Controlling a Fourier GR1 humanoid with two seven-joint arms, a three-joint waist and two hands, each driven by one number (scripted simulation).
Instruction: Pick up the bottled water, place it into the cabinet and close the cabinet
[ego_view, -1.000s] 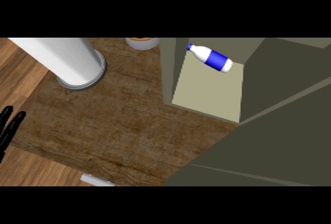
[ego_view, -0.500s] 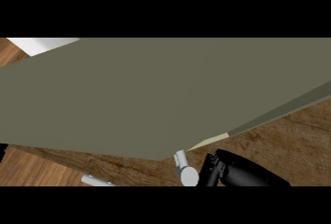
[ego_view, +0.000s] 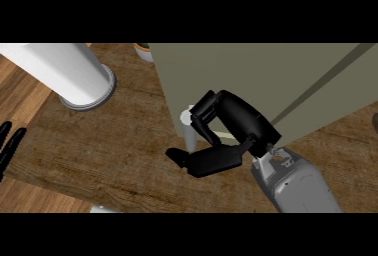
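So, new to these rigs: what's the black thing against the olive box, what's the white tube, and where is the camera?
The camera sits in the robot's head and looks steeply down at a wooden counter. The black thing is the robot's right hand on its grey forearm, coming in from below. Its fingers are curled at the edge of the olive cabinet, by the door's white handle; whether they grip the handle I cannot tell. The white tube is a tall cylinder standing on the counter. The black tips at the left edge are the left hand, resting open. A small pot shows at the top. No bottle is visible now.
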